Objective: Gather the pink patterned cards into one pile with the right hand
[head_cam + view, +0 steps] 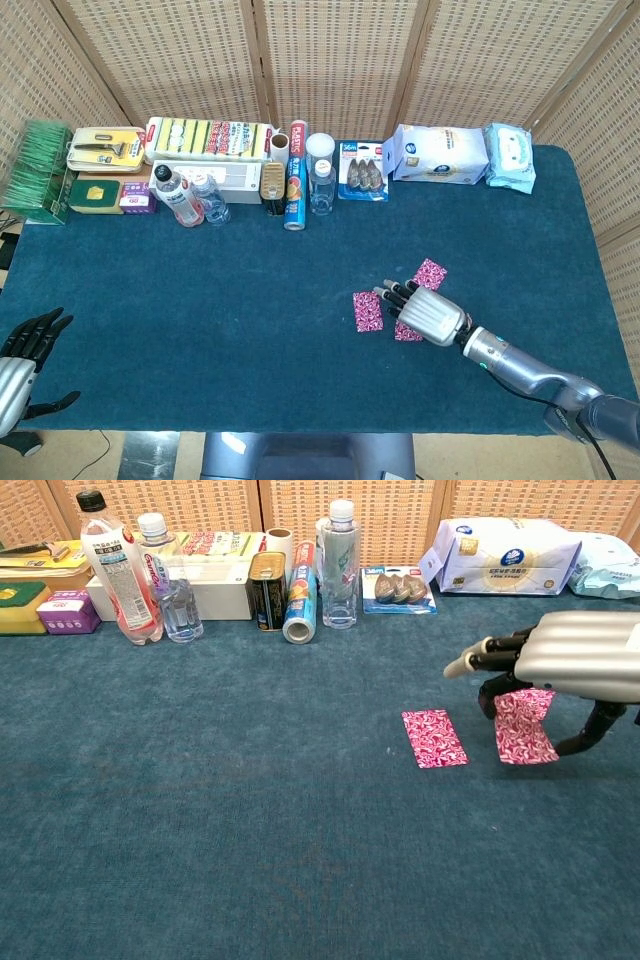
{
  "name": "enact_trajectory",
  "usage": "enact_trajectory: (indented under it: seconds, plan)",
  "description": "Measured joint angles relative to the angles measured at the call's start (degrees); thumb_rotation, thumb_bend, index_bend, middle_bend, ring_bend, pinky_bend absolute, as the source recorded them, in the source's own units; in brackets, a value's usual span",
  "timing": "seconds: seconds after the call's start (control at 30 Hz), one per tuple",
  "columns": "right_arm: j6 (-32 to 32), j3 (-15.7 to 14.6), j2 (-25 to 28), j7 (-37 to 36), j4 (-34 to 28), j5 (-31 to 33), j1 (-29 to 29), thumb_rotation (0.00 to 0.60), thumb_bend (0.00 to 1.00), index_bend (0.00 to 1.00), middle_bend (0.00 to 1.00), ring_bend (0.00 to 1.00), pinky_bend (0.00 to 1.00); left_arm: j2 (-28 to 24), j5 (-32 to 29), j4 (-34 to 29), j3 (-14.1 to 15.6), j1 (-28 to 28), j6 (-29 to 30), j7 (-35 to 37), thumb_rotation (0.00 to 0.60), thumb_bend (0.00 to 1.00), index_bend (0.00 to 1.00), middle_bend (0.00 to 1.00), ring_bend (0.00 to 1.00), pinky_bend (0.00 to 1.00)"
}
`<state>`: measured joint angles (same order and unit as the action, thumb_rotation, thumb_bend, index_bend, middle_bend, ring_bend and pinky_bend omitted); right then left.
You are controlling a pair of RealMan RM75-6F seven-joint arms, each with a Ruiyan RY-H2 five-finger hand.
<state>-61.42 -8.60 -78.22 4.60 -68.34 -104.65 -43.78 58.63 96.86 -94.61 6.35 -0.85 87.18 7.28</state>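
Note:
My right hand (425, 312) (570, 665) is raised off the blue cloth and pinches a pink patterned card (523, 738) (407, 331) that hangs tilted under its fingers. A second pink card (433, 738) (367, 311) lies flat on the cloth just left of the hand. A third pink card (431, 273) lies beyond the hand; the chest view shows part of it behind the held card. My left hand (25, 350) rests at the near left table corner with its fingers apart, holding nothing.
Along the far edge stand bottles (113, 568), a can (267, 590), a foil roll (299, 605), a clear bottle (339, 562), a blister pack (399, 588), wipes packs (510, 555), sponges (208, 138) and green boxes (38, 170).

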Motion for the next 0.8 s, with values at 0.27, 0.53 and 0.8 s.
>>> enact_trajectory:
  seconds: [0.27, 0.53, 0.8]
  plan:
    - [4.0, 5.0, -0.3, 1.7, -2.6, 8.5, -0.1, 0.6, 0.2, 0.48, 0.11, 0.1, 0.31, 0.1, 0.2, 0.1, 0.1, 0.0, 0.0, -0.2, 0.6, 0.03, 0.0, 0.0, 0.0, 0.05]
    - [9.1, 10.3, -3.8, 5.5, -2.4, 17.8, -0.2, 0.6, 0.2, 0.48, 0.11, 0.1, 0.31, -0.2, 0.0, 0.3, 0.0, 0.0, 0.1, 0.7, 0.6, 0.03, 0.0, 0.0, 0.0, 0.05]
    - [11.8, 12.6, -5.0, 8.7, -0.6, 22.9, -0.7, 0.6, 0.2, 0.48, 0.11, 0.1, 0.31, -0.4, 0.2, 0.6, 0.1, -0.1, 0.3, 1.7, 0.6, 0.03, 0.0, 0.0, 0.0, 0.05]
